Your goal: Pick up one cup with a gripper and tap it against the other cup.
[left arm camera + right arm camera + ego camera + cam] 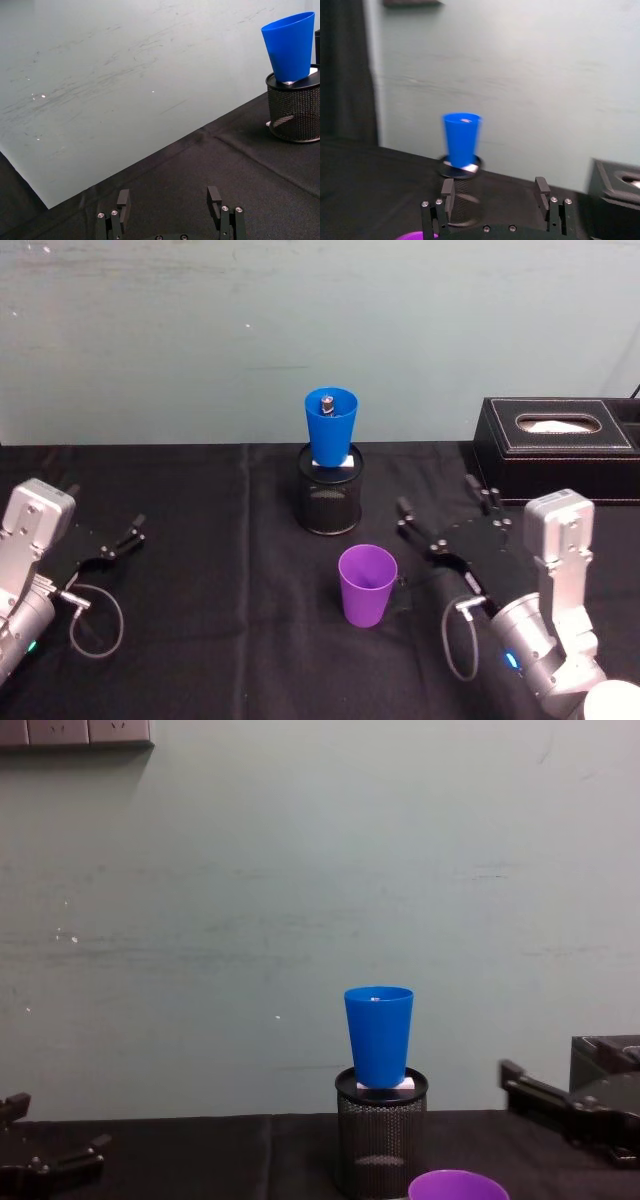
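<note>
Purple tapered plastic tumbler (367, 585) upright mid-bench, open cloth on its left. Right hand (444, 523) spread, just beside it. Blue tapered plastic tumbler (331, 426) atop black mesh pen holder (330, 500). Left hand (128, 531) spread near left edge.

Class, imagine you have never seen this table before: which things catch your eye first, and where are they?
A bright blue cup stands upright on top of a black mesh pen holder at the back middle of the table. Nearer, a purple cup stands on the black cloth, with the open right gripper just to its right.
</note>
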Motion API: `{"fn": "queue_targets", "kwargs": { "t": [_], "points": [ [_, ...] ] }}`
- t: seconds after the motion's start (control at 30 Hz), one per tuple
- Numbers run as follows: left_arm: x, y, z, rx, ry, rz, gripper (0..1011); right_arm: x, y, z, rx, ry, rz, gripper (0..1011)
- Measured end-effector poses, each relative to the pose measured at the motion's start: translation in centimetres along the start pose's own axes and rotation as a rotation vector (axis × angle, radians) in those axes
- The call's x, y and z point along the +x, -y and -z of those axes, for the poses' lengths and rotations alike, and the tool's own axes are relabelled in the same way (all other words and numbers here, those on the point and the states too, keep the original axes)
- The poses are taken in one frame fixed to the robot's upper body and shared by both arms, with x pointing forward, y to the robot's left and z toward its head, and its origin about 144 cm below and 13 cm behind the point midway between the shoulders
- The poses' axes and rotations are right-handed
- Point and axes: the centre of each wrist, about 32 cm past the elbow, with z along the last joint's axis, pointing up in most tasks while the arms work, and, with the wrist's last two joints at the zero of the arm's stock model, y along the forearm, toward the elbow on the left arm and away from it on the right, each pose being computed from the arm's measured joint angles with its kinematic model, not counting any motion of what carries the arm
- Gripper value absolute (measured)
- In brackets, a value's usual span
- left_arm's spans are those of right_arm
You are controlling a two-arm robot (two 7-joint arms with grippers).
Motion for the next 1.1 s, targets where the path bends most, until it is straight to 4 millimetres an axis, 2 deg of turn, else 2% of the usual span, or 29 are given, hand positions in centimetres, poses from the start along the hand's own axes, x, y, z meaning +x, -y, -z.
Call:
{"fn": "queue_targets", "kwargs": {
  "t": [0.3,1.1],
  "points": [
    [0.0,0.0,0.0,0.0,0.0,0.0,1000,-0.3,0.2,1.0,-0.079,0.001,0.188,1004],
    [0.0,0.0,0.0,0.0,0.0,0.0,1000,-0.4,0.0,1.5,-0.082,0.021,0.203,1004]
  ]
}}
